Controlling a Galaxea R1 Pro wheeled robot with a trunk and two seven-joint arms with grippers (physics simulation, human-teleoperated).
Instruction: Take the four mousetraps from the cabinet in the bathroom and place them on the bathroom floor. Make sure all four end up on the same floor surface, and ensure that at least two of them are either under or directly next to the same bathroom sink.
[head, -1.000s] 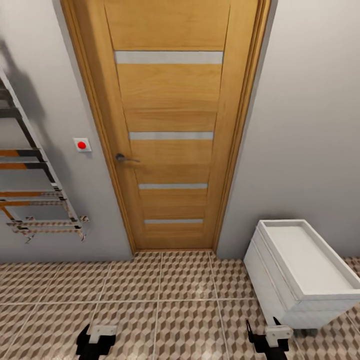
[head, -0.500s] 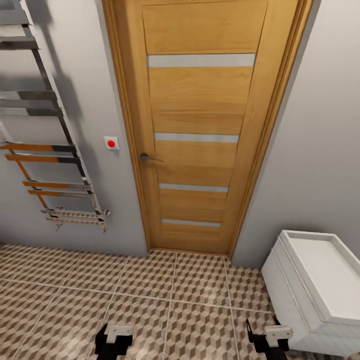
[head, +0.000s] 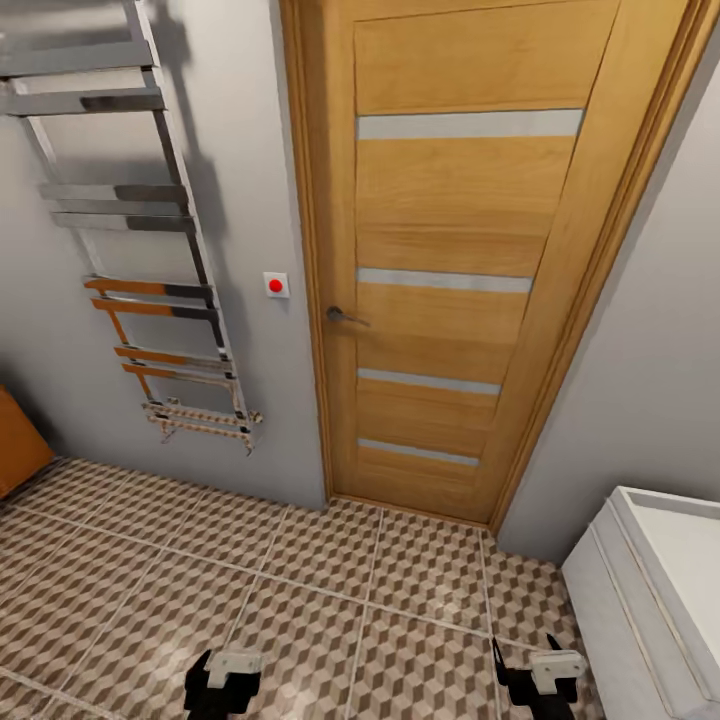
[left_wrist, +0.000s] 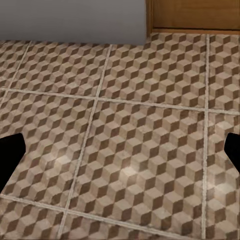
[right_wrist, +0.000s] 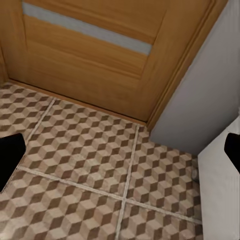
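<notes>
both grippers, left (head: 222, 682) and right (head: 535, 680), hang with fingers apart over the bathroom floor (head: 330, 600) before a wooden door (head: 460, 250); an orange-brown cabinet corner (head: 15, 440) shows at left edge.

Left gripper (head: 222, 683) black with a pale grey bracket on top. Right gripper (head: 541, 680) matches, black fingers (head: 499, 662).

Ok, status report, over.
Left gripper and right gripper open, empty. No mousetraps visible. Closed wooden door ahead; white drawer unit at right.
</notes>
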